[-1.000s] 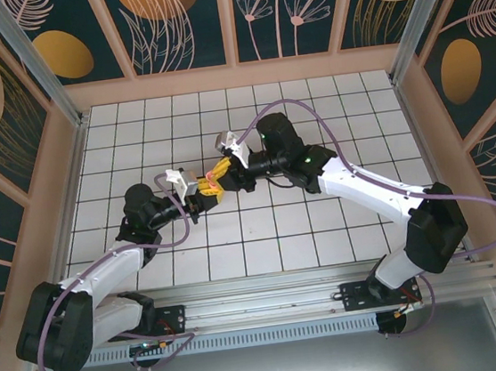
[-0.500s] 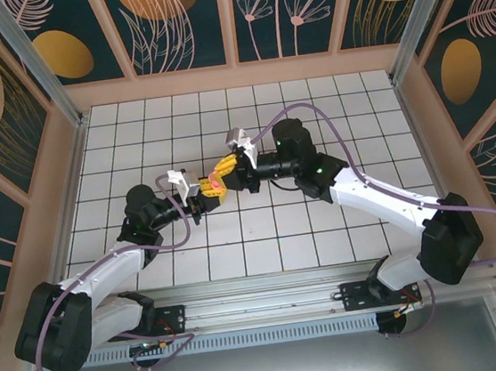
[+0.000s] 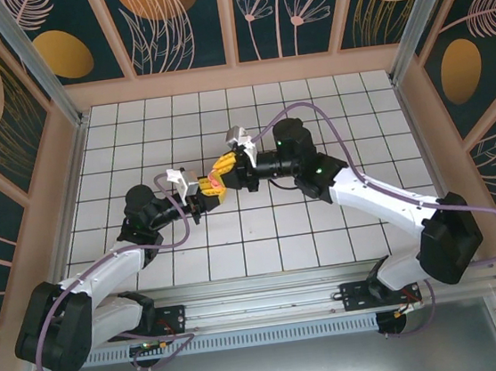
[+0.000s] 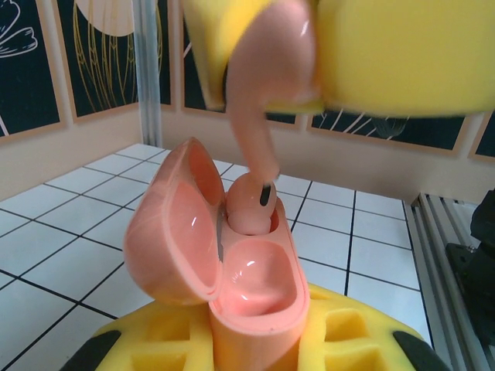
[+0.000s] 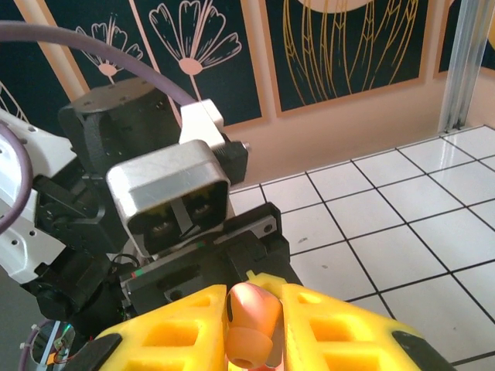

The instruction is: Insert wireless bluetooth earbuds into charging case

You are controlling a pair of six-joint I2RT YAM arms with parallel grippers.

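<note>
- Left tool (image 3: 204, 188) is clamped on the open charging case (image 4: 232, 263), which is raised over the bench (image 3: 310, 98), just 9 o'clock of centre.
- Right tool (image 3: 226, 164), at the left tool's 1 o'clock, pinches an earbud (image 4: 259, 93), stem down over the case's near well.

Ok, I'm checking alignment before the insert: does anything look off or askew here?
No: the held earbud in the right end effector hangs stem-down over the empty well of the open charging case. Depth in the left wrist view may deceive.
</note>
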